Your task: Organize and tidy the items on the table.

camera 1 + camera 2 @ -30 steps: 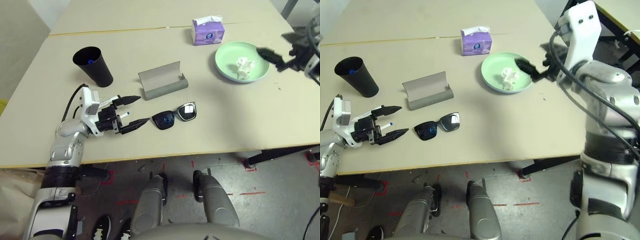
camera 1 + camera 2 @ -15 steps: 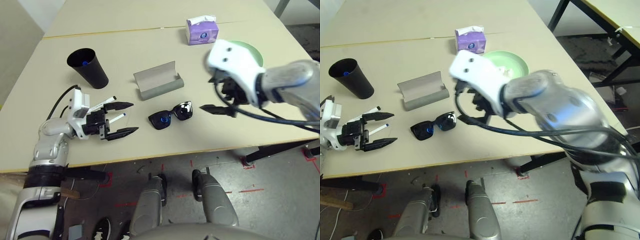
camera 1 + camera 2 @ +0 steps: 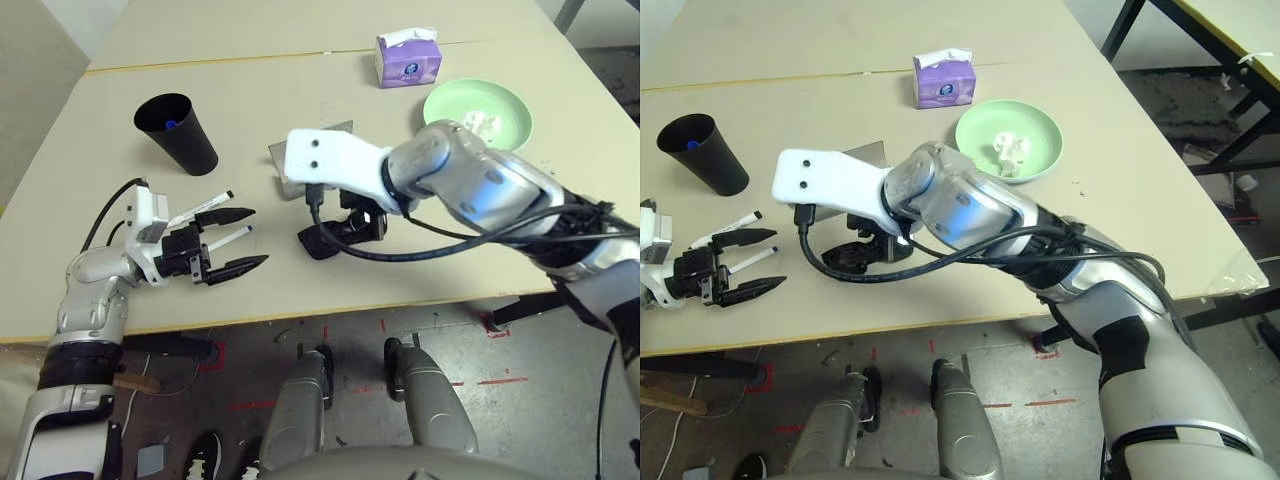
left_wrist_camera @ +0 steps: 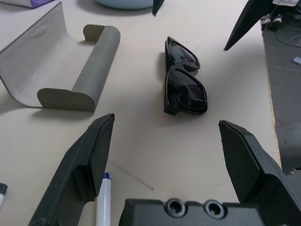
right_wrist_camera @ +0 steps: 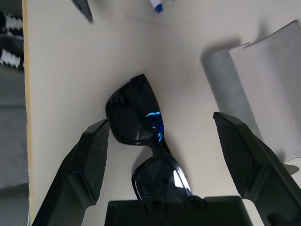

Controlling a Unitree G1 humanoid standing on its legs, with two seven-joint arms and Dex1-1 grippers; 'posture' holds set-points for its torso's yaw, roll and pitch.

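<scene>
Right arm has swung across from the pale-green plate [image 3: 480, 108] side. Left gripper [image 3: 232, 241] hovers near the table [image 3: 400, 270] edge, fingers apart, one marker between them. Right gripper [image 5: 171, 141], fingers spread, straddles the black sunglasses [image 5: 148, 150] beside the grey case [image 4: 66, 70].

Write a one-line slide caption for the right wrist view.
Open right gripper poised above the black sunglasses on the table, grey glasses case alongside.
</scene>
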